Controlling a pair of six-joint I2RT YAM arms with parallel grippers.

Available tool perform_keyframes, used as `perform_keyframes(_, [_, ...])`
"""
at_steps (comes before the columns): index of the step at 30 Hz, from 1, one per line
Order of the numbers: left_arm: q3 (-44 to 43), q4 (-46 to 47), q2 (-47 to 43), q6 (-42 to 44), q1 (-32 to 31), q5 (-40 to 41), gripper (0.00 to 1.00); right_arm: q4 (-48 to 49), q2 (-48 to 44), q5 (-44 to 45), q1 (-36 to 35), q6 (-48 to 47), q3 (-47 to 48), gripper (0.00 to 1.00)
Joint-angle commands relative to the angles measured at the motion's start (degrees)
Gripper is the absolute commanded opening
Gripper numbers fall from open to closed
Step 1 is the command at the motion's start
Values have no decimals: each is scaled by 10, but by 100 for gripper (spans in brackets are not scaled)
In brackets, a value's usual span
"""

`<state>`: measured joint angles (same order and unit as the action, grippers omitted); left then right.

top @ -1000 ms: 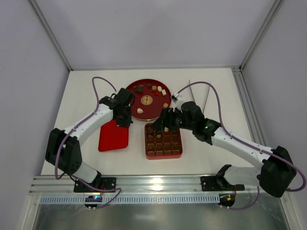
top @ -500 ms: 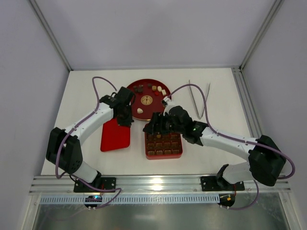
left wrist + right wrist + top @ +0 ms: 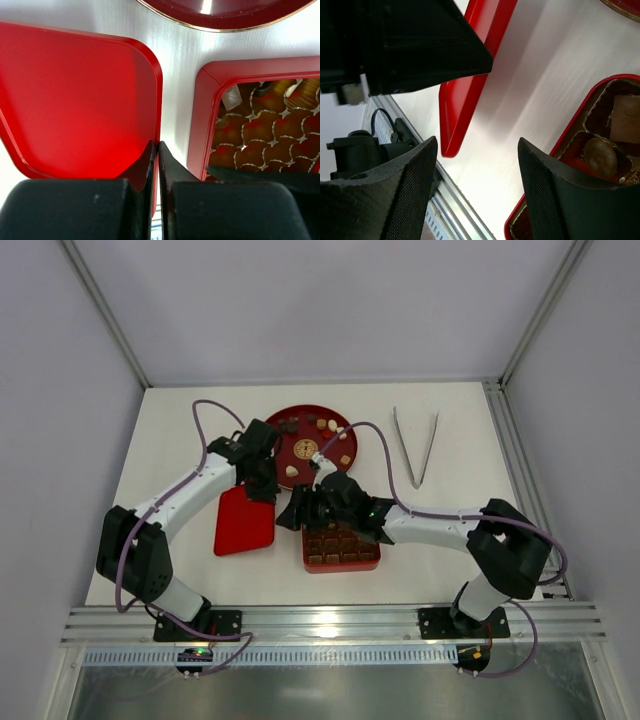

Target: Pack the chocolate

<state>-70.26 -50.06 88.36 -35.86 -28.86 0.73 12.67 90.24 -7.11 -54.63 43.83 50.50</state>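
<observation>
Loose chocolate pieces, dark, light brown and cream, lie on the round red plate. Others sit in the square red box; two of them show in the right wrist view. My left gripper is shut on the right rim of the flat red lid, which lies left of the box. In the left wrist view the fingers pinch that rim of the lid. My right gripper is open and empty, between lid and box, with its fingers wide apart.
Metal tongs lie at the back right of the white table. The box's back left corner shows in the left wrist view beside the lid. The aluminium rail runs along the near edge.
My right arm has swung left across the box to the gap beside the lid. The lid has shifted slightly right in the left gripper.
</observation>
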Motion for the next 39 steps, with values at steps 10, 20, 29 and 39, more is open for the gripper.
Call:
perform_keyframes(10, [-29,11,-12,-24,0,-59,0,114,74,37,-21,41,50,61])
perform_keyframes(20, [-29,22,-14,-34,0,-77,0,130,115,54,-36,53,63,55])
perform_keyframes(29, [-32,24,-20,-42,0,-66,0,170,124,69,-43,69,31,49])
perform_keyframes(39, [-20,41,-24,-60,4,-64,0,201,123,107,-58,85,-3,49])
